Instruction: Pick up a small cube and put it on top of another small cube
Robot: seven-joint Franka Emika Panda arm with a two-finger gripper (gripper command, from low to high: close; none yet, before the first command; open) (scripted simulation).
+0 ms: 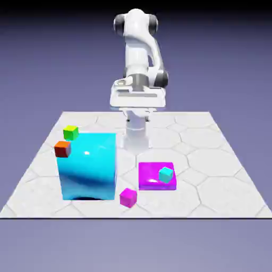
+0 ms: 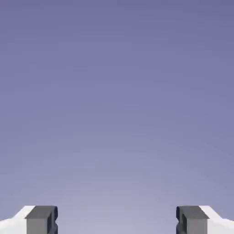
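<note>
Several small cubes lie on the tiled table (image 1: 212, 175). A green cube (image 1: 70, 132) and a red cube (image 1: 62, 149) sit by the far left side of a big cyan block (image 1: 87, 166). A magenta cube (image 1: 128, 197) rests near the front edge. A small cyan cube (image 1: 166, 173) shows over the right part of a flat magenta block (image 1: 154, 176). My gripper (image 1: 137, 109) hangs high above the table's far side, well away from every cube. In the hand view my gripper (image 2: 117, 220) is open, its fingertips (image 2: 42, 219) wide apart, with only backdrop between them.
The big cyan block stands tall at the exterior view's left and is partly screened by the red cube. The low magenta block lies just right of centre. The robot's base column (image 1: 136, 135) rises behind both blocks.
</note>
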